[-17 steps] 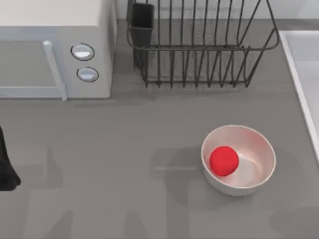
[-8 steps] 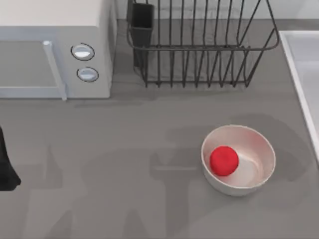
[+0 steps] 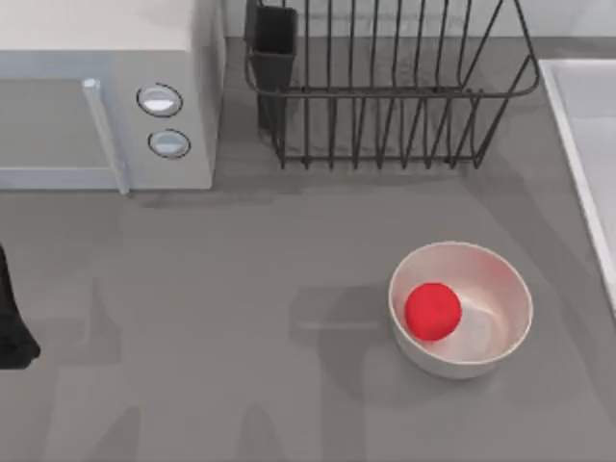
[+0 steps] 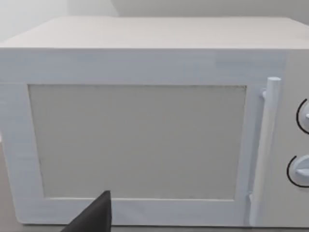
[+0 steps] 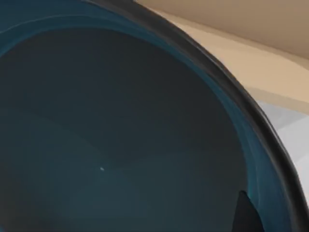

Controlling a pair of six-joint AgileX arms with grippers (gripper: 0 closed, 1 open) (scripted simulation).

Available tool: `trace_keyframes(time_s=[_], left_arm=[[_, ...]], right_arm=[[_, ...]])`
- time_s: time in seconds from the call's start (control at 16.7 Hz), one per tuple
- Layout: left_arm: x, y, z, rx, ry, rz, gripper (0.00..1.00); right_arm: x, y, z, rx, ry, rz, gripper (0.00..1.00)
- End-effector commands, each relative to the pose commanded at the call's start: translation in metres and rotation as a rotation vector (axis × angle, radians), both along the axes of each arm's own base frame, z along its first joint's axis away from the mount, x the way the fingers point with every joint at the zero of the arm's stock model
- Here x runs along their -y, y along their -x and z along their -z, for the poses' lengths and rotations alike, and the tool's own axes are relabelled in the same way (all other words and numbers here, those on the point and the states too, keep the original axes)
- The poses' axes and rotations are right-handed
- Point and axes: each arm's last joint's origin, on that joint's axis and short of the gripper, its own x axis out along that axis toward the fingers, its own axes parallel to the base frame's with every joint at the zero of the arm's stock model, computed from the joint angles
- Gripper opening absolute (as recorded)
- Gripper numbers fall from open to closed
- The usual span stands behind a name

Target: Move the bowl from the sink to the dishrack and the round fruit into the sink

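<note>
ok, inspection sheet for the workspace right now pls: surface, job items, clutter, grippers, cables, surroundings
Surface: grey counter, bare at centre.
Job's things: round fruit inside the white bowl; teal bowl close to the right wrist camera; dishrack holds no dishes; sink at the right edge.
Clutter: white bowl only.
Grippers: left arm parked at the left edge, facing the microwave; right gripper's state cannot be told.
Cables: nothing seen.
Surroundings: microwave at back left.
</note>
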Motion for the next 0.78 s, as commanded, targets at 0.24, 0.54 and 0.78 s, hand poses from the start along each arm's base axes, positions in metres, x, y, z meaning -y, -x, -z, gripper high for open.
trace_keyframes(time_s=[0.24, 0.54, 0.78], left_arm=[[0.000, 0.000, 0.000, 0.000, 0.000, 0.000, 1.00], [0.000, 0.000, 0.000, 0.000, 0.000, 0.000, 1.00], [0.000, 0.000, 0.000, 0.000, 0.000, 0.000, 1.00]], right_arm=[[-0.086, 0.034, -0.016, 0.235, -0.203, -0.092, 0.00], [-0.128, 0.064, -0.025, 0.338, -0.349, -0.144, 0.00], [-0.126, 0.064, -0.026, 0.338, -0.350, -0.146, 0.00]])
